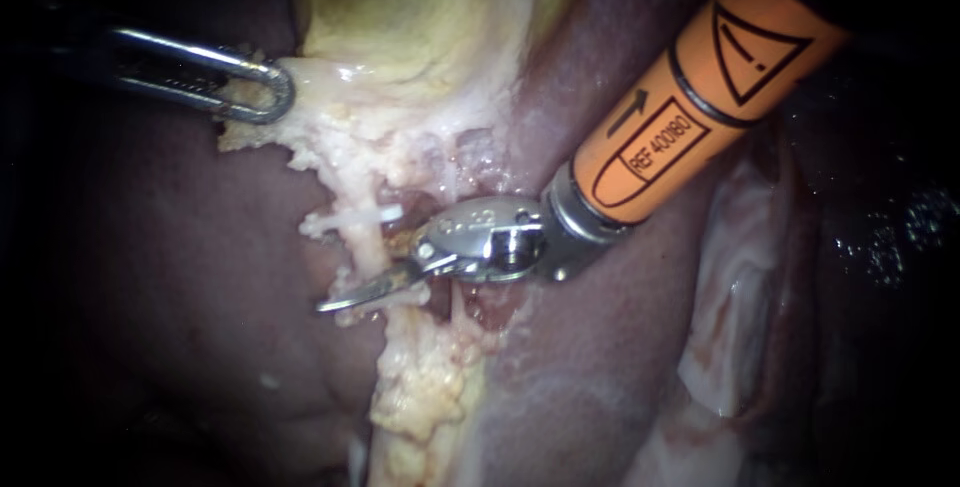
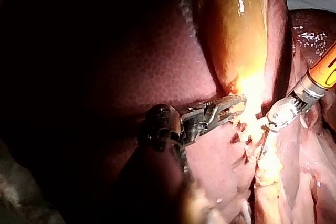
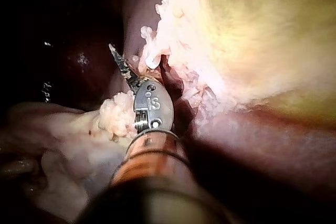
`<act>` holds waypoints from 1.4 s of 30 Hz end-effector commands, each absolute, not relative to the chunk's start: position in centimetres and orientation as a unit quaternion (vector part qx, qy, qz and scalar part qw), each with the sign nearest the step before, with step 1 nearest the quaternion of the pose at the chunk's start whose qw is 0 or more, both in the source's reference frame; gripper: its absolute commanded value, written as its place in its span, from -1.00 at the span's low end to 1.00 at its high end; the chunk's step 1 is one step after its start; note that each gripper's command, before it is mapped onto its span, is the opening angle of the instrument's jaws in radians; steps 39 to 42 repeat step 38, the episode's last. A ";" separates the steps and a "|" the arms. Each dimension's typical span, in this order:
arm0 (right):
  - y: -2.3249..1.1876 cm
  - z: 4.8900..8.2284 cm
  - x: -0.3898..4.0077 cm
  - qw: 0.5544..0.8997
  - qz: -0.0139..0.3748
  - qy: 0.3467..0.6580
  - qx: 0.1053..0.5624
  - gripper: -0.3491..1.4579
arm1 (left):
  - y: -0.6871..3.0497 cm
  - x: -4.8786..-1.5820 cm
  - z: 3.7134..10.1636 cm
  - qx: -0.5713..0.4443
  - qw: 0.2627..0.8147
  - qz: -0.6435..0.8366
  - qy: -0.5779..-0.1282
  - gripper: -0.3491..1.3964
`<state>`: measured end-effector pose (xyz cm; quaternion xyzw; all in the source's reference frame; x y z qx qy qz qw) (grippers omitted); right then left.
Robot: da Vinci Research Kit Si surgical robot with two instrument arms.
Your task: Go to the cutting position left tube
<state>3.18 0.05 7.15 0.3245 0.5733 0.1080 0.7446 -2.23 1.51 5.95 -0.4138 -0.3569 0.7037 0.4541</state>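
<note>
Endoscope view: left instrument (image 1: pixel 262 95) jaws clenched on tissue (image 1: pixel 325 142) beside gallbladder (image 1: pixel 420 7); right instrument (image 1: pixel 350 295) lies across clipped tube (image 1: pixel 366 249), closure indeterminate.

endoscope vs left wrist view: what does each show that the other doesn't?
Endoscope only: the white clip across the tube, with the right instrument lying across that tube just below the clip.
Left wrist only: the joint behind the jaws of the left instrument, and the long yellow body of the gallbladder.
Both: the left instrument's jaws shut on pale tissue at the gallbladder's edge, the right instrument's orange shaft, and the dark liver around them.
</note>
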 end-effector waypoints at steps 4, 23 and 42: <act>0.04 7.11 3.32 0.731 0.127 0.580 0.336 0.95 | 1.51 -2.24 5.95 -0.414 0.454 0.704 -0.357 -1.00; 0.07 6.35 3.43 0.683 0.177 0.591 0.391 0.97 | 1.49 -2.25 5.97 -0.414 0.455 0.704 -0.355 -1.00; 0.12 6.36 3.39 0.678 0.195 0.580 0.407 0.97 | 1.50 -2.25 5.99 -0.414 0.455 0.704 -0.355 -1.00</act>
